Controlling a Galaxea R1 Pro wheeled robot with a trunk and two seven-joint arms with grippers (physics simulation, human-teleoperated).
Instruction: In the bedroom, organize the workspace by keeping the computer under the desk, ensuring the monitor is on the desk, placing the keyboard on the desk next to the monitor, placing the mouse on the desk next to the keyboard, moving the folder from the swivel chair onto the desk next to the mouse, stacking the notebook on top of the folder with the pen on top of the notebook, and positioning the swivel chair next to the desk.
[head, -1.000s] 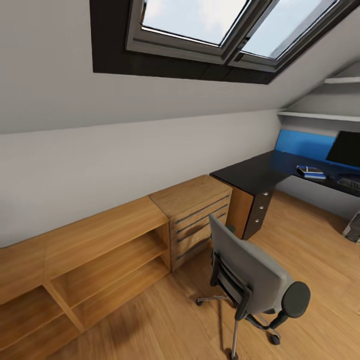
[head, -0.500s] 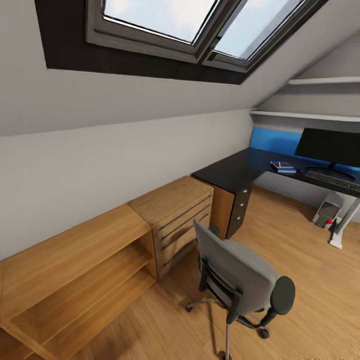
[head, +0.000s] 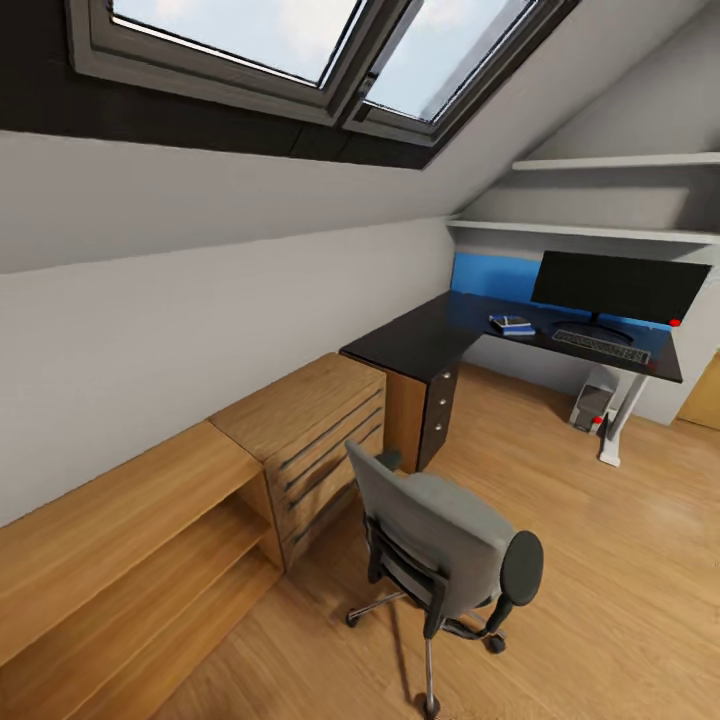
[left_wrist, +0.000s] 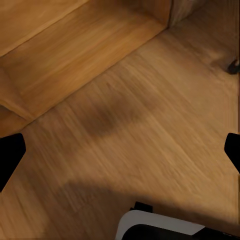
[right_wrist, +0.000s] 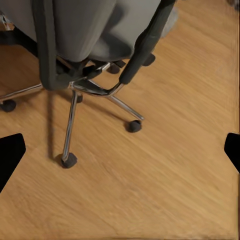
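Both claws spread wide and gripping nothing, grey upholstered swivel chair parked near-centre, well apart from the glossy black L-shaped desk far right, so could easily clip its 5-star base driving past.

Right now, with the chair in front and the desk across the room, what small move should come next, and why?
Probably keep turning right. The chair stands on open floor, apart from the desk, where the monitor and keyboard already sit. Both tools, left and right, are open and hold nothing, so turning further right comes first.
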